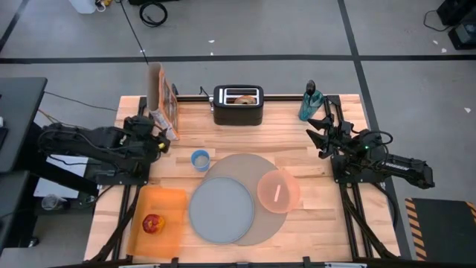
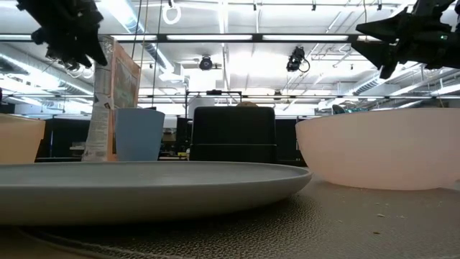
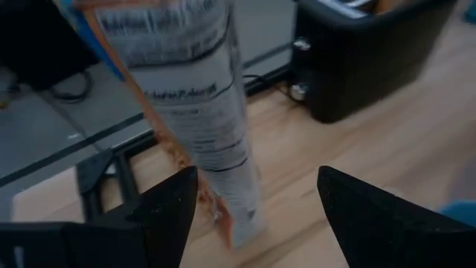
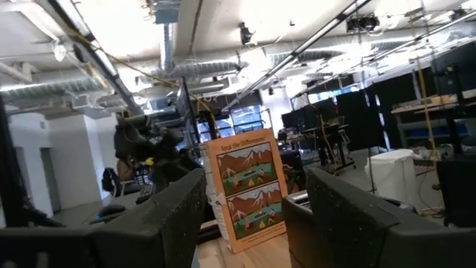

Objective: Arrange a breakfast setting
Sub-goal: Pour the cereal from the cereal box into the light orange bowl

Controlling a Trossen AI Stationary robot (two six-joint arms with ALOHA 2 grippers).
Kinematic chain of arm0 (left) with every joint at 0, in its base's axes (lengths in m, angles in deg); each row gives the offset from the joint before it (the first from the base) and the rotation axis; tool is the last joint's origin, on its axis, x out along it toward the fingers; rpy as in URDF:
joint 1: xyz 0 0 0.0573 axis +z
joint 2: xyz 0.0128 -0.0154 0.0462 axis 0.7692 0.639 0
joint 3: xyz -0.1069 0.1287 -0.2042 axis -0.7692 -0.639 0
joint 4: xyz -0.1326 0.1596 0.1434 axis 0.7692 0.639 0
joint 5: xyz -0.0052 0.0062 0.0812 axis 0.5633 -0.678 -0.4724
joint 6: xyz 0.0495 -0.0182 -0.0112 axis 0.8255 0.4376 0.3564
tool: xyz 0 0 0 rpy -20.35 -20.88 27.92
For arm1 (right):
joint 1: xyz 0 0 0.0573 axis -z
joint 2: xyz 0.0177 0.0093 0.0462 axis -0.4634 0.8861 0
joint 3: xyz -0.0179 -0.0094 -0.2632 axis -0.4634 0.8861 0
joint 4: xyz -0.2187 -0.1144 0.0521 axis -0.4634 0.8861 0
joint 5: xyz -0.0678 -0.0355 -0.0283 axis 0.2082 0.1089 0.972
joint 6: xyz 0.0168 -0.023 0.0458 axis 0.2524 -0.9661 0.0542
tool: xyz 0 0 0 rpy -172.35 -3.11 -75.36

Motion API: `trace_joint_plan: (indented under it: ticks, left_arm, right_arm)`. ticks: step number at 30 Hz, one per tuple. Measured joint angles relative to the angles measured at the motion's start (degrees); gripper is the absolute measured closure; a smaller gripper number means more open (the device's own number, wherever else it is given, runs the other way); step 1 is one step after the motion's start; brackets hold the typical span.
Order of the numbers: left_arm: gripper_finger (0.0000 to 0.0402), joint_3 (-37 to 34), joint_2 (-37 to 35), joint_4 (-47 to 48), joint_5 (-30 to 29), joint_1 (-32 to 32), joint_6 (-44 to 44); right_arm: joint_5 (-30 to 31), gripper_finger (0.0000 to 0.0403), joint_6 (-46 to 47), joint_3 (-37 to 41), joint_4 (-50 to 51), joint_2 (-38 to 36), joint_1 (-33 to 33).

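High view tells the story here: the pink bowl (image 1: 278, 190) already sits on the right part of the round grey mat (image 1: 245, 165), close beside the blue-grey plate (image 1: 221, 210), and it looks empty apart from a pale streak inside that may be the spoon – can't tell. The cereal box (image 1: 163, 99) stands upright at the table's far-left corner, and the left gripper (image 1: 161, 143) is just beside it, on the side toward the near edge. In the left wrist view the fingers (image 3: 167, 212) are spread wide with nothing between them, and the box's narrow side rises straight ahead of the gap – tall axis vertical. So I'd guess the box is the next grab, and the left arm is clearly the closer one. The right gripper (image 1: 321, 132) hovers near the far-right corner, jaws apart and empty, well away from it. The apple (image 1: 153, 223) waits on the orange board (image 1: 172, 201) at the near-left corner, and the bagel (image 1: 243, 97) is in the toaster (image 1: 238, 110) at the far edge.
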Motion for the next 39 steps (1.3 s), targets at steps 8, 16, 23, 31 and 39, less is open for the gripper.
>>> trace_joint_plan:
  ticks: [8, 16, 23, 31, 39]
  left_arm:
    - [0.0116, -5.4, 4.9, 1.9, -4.3, 0.0, -13.5]
    - [0.0116, -10.8, 9.0, -5.1, -7.4, 0.1, -17.9]
    - [0.0116, -16.1, 11.0, -9.8, -13.5, 0.1, -22.4]
    - [0.0116, -21.2, 10.9, -14.6, -19.9, 0.1, -23.2]
    - [0.0115, -21.3, 10.9, -19.3, -24.5, 4.3, -22.5]
  right_arm:
    - [-2.1, 0.0161, -0.8, 0.0, 0.0, 0.0, 0.0]
    - [-2.4, 0.0161, -0.8, 0.0, 0.0, 0.0, 0.0]
    - [-3.2, 0.0161, -0.8, 0.0, 0.1, 0.0, 0.0]
    - [-3.5, 0.0161, -0.5, 0.0, 0.1, 0.0, 0.0]
    - [-3.5, 0.0161, -0.7, 0.0, 0.1, 0.0, 0.0]
